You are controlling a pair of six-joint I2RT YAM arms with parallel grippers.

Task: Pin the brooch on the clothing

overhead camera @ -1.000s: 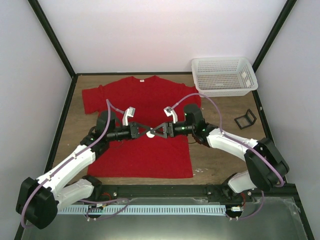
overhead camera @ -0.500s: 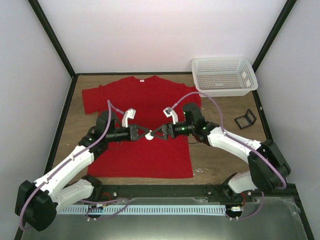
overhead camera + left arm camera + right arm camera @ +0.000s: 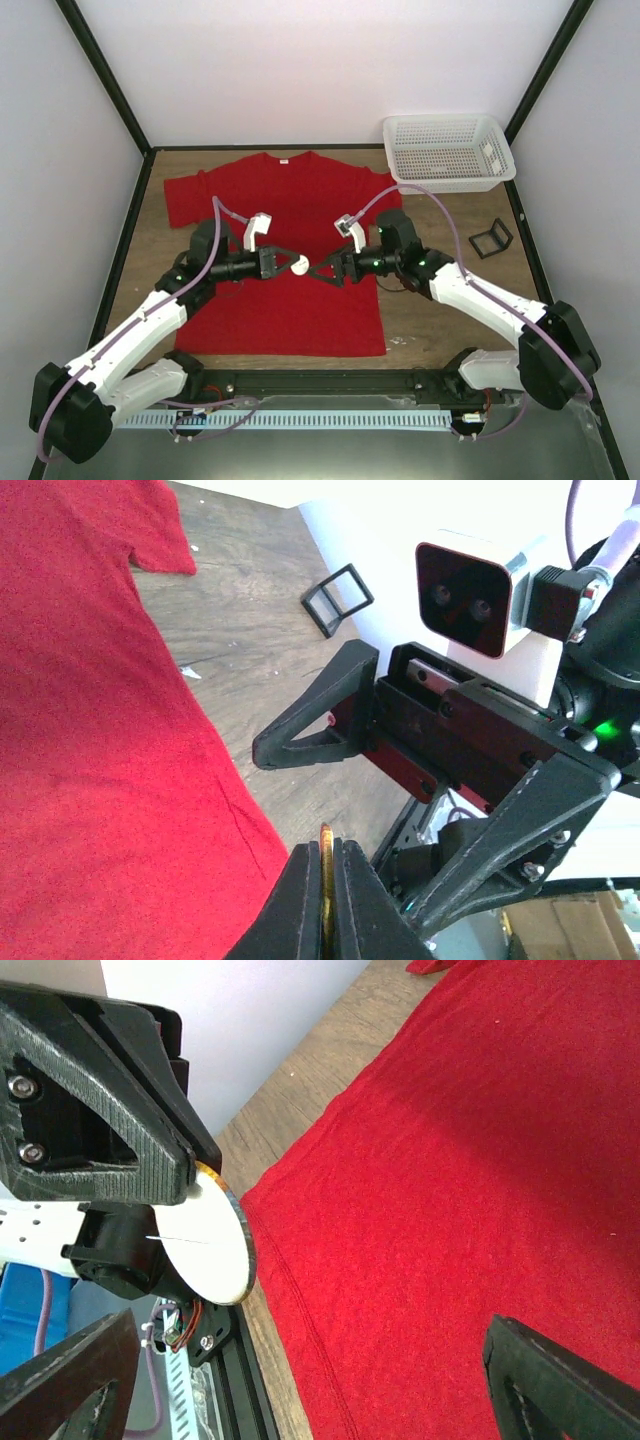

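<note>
The red T-shirt [image 3: 285,225] lies flat on the wooden table. My left gripper [image 3: 296,265] is shut on the brooch [image 3: 300,268], a small round badge held edge-up above the shirt's middle. In the left wrist view the brooch [image 3: 326,865] shows edge-on between the closed fingers. My right gripper [image 3: 322,270] is open and empty, just right of the brooch and apart from it. The right wrist view shows the brooch's white back [image 3: 205,1245] with its thin pin, the left fingers [image 3: 110,1160] on it, and the shirt [image 3: 450,1190] below.
A white mesh basket [image 3: 448,150] stands at the back right. A black wire-frame stand [image 3: 490,238] sits on bare wood right of the shirt; it also shows in the left wrist view [image 3: 338,598]. A black rail [image 3: 330,385] runs along the near edge.
The right gripper has drawn back to the right, off the brooch, and now stands wide open. The left gripper still holds the brooch and has barely moved.
</note>
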